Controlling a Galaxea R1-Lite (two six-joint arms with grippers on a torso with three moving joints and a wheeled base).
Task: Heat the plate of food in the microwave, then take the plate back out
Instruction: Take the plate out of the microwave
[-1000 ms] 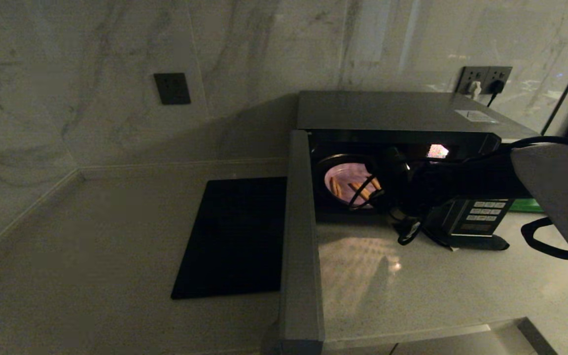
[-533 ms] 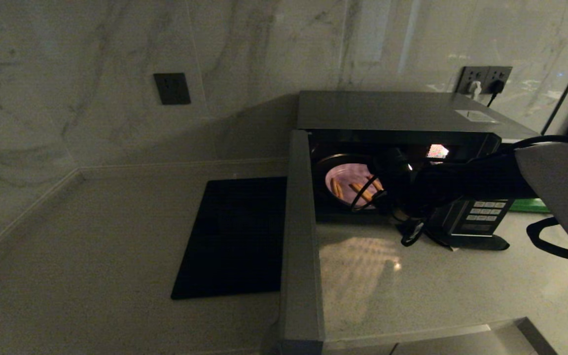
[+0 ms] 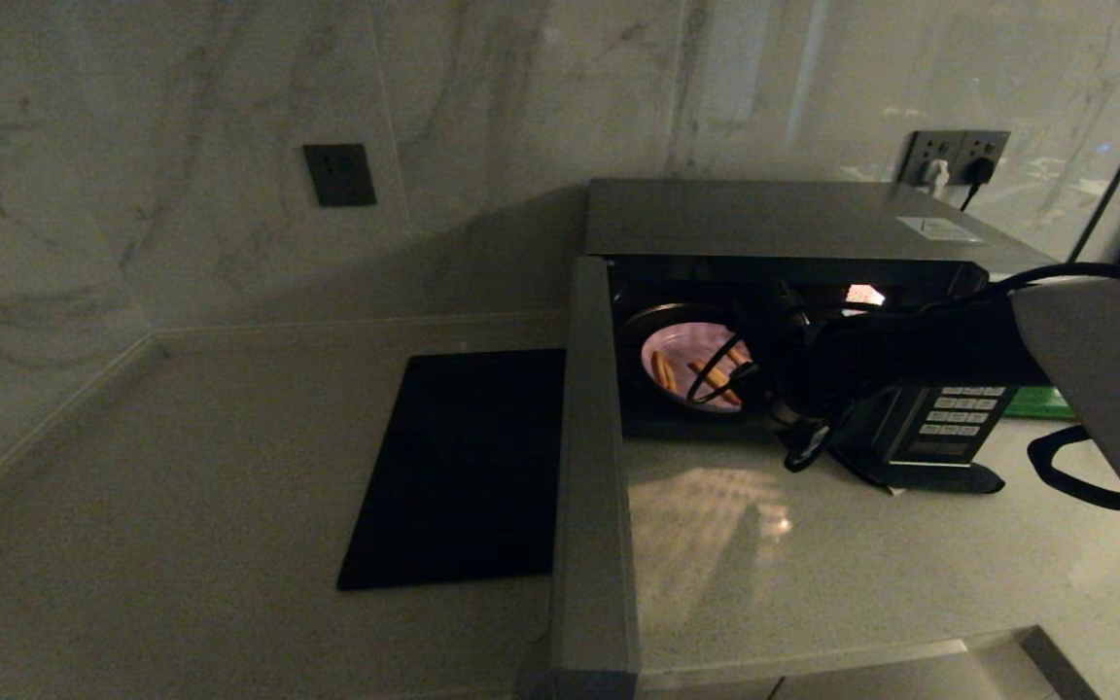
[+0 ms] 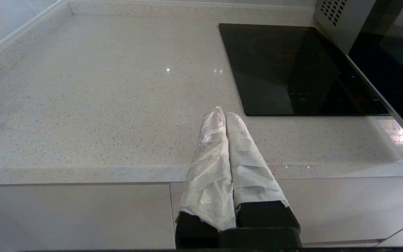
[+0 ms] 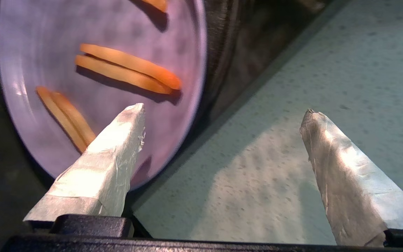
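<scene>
Plate of food [image 5: 93,70]: sat inside the open microwave [image 3: 784,228]
Right gripper [image 5: 222,133]: jaws wide, had edged nearer the rim
Left gripper [image 4: 226,140]: parked, closed
Meaning: pickup looked imminent

Black slab [image 3: 458,467]: flat on the countertop [image 3: 181,506], at 9 o'clock.
Wall sockets [image 3: 954,156]: 1 o'clock.
Green board [image 3: 1034,403]: 3 o'clock.

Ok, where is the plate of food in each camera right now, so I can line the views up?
Head view: the plate of food sits lit inside the open microwave, right of the door's edge.
Left wrist view: not in it; only the countertop and black slab.
Right wrist view: the plate fills the upper left, beyond the right gripper, which is open.
Shared landmark: the speckled countertop.
</scene>
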